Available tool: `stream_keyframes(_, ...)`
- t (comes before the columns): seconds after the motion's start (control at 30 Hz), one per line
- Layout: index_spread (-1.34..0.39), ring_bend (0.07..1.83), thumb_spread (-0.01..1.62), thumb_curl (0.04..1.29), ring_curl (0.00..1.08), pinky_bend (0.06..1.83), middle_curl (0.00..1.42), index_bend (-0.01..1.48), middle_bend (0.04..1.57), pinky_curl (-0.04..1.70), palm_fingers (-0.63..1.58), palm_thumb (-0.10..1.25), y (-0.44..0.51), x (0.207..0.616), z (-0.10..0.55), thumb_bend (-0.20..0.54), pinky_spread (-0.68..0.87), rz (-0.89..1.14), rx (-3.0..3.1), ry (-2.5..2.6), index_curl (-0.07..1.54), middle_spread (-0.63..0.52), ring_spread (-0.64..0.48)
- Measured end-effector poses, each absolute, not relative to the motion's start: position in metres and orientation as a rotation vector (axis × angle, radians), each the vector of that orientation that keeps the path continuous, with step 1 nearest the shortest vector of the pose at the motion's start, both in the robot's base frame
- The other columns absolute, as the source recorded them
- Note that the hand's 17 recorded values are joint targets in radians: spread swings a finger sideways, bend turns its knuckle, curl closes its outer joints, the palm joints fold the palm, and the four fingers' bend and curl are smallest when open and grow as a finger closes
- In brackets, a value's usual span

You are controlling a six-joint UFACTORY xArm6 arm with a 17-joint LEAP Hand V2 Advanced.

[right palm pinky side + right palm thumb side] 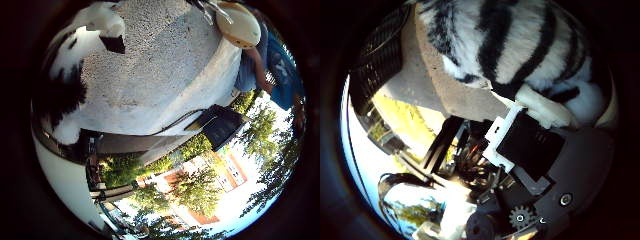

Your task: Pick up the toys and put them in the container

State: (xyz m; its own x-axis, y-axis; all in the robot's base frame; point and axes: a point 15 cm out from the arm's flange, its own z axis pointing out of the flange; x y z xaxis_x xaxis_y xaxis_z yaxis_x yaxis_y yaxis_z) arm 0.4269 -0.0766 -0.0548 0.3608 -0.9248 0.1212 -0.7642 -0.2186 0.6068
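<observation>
A black-and-white striped plush toy (510,45) fills much of the right thumb side palm view, close to the palm, and rests on the grey stone table (425,75). My right hand (525,135) is curled onto the toy, with a white fingertip (548,106) pressed into its fur. The right little finger side palm view shows black-and-white fur (65,70) at the table's edge. A round pale container (240,24) stands at the far side of the table (150,60).
The stone table top drops off at a rounded rim (170,115). A black object (222,126) lies past the rim. A person's arm in a blue sleeve (268,72) is beside the container. Trees and a building lie beyond.
</observation>
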Motion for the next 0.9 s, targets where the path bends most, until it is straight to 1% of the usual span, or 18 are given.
stream_keyframes(0.07,-0.59,1.25,1.10,0.49,0.75,1.20,0.89,0.38,0.94,0.67,1.06,0.96,-0.081,0.430,-0.038,0.122,0.33,-0.357,2.040,-1.489,-0.01,-0.26,-0.03)
stream_keyframes(0.17,-0.68,1.28,1.12,0.53,0.78,1.25,0.96,0.47,0.98,0.74,1.02,0.96,-0.076,0.424,-0.006,0.096,0.30,-0.377,2.025,-1.467,-0.02,-0.28,-0.05)
stream_keyframes(0.47,-0.87,1.37,1.15,0.62,0.82,1.30,1.10,0.71,1.04,0.88,0.91,0.97,-0.036,0.414,0.139,0.037,0.24,-0.378,2.129,-1.420,-0.02,-0.30,-0.08)
stream_keyframes(0.63,-0.94,1.40,1.16,0.66,0.83,1.32,1.15,0.79,1.06,0.93,0.87,0.98,0.017,0.396,0.216,0.011,0.22,-0.398,2.282,-1.357,-0.02,-0.30,-0.08)
stream_keyframes(0.8,-1.00,1.42,1.16,0.70,0.83,1.36,1.18,0.84,1.08,0.97,0.87,1.01,0.094,0.379,0.248,-0.002,0.21,-0.458,2.450,-1.289,-0.02,-0.30,-0.08)
stream_keyframes(0.9,-1.03,1.43,1.16,0.72,0.83,1.38,1.19,0.86,1.09,0.98,0.87,1.01,0.134,0.388,0.268,-0.008,0.20,-0.422,2.544,-1.256,-0.02,-0.30,-0.08)
